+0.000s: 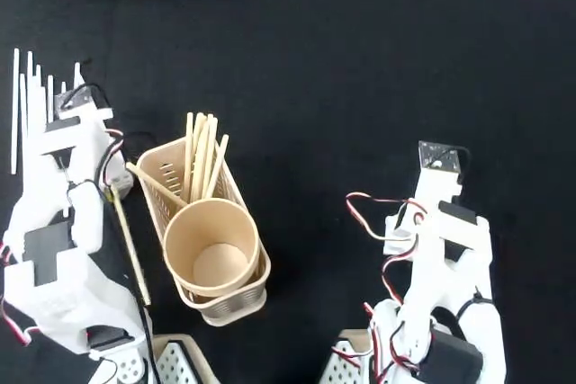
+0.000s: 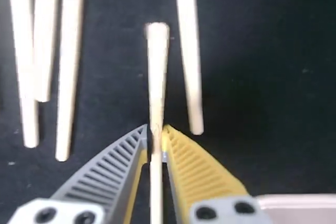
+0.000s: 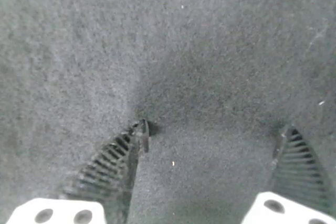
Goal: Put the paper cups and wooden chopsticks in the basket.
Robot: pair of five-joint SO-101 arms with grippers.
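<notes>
**Step in hand (judged): picking up one chopstick.** The left gripper (image 2: 156,140) has its ribbed grey and yellow fingers pinched on a pale, round, tapering wooden chopstick (image 2: 157,66). This lies among the loose chopsticks (image 1: 31,96) on the matt black felt-like cloth (image 1: 360,69), close to the basket. The beige slotted plastic basket (image 1: 236,308) holds a smooth tan paper cup (image 1: 180,222) and several leaning sticks.

**Next move (judged):** lift, carry to the basket, and lower tip-first behind the cup.

The right gripper (image 3: 210,140) has its fingers spread wide and empty over bare cloth on the basket's other side.
</notes>
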